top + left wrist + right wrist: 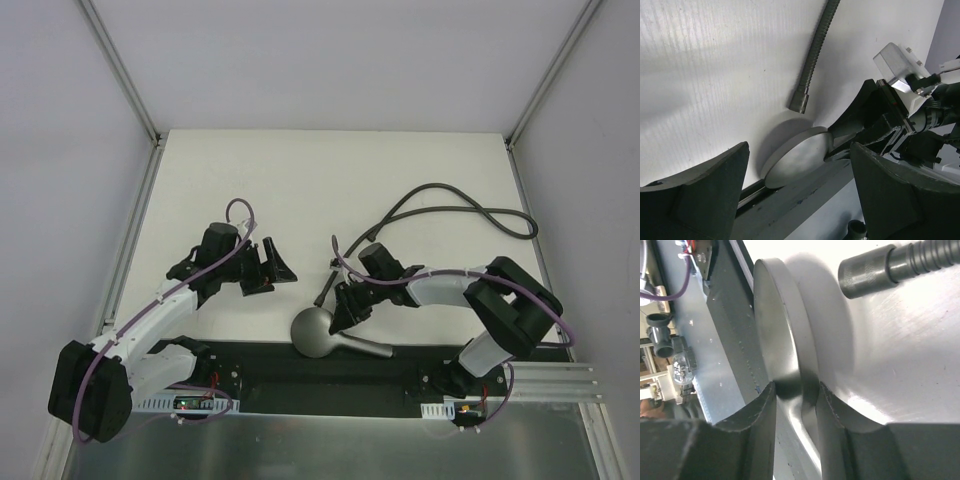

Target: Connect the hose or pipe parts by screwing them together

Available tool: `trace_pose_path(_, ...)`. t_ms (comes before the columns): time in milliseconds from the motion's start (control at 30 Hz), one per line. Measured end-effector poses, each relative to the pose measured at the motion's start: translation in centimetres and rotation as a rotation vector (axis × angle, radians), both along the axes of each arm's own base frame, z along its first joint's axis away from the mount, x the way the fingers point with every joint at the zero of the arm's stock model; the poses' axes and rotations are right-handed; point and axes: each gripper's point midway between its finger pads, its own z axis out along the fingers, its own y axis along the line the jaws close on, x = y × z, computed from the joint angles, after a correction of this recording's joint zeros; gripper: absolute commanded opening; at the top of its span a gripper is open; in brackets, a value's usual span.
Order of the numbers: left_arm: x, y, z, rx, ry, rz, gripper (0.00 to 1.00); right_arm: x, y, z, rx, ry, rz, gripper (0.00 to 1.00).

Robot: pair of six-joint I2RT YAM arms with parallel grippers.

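Shower head [318,331] gripped at neck between narrowed fingers of right gripper [796,390], at near edge of table [300,180]. Hose [450,195] laid on table, end fitting [865,272] near head, apart. Left gripper [268,262] held wide, empty.

Grey shower head [318,332], round face lying flat, is pinched at its rim between the right pincer's [796,390] fingers. Dark ribbed hose [432,187] lies loose, unconnected, one end fitting [865,271] just beyond that pincer.

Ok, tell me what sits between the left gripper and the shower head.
Just bare table between left gripper and shower head, seen in the top view.
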Motion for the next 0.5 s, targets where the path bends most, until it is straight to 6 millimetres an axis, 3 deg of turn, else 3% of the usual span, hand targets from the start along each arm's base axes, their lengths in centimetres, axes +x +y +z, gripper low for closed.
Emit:
trace_pose_path(100,-0.4,0.1,-0.4,0.0,0.012,0.005,0.8,0.1,0.3,0.5,0.053,0.015,-0.012,0.14)
trace_pose_path(233,-0.5,0.2,-0.6,0.0,0.021,0.005,0.8,0.3,0.6,1.0,0.131,0.026,-0.041,0.1)
trace_pose_path(500,-0.6,0.2,-0.6,-0.001,0.022,0.003,0.78,3.3,1.4,2.4,0.206,0.012,-0.159,0.06)
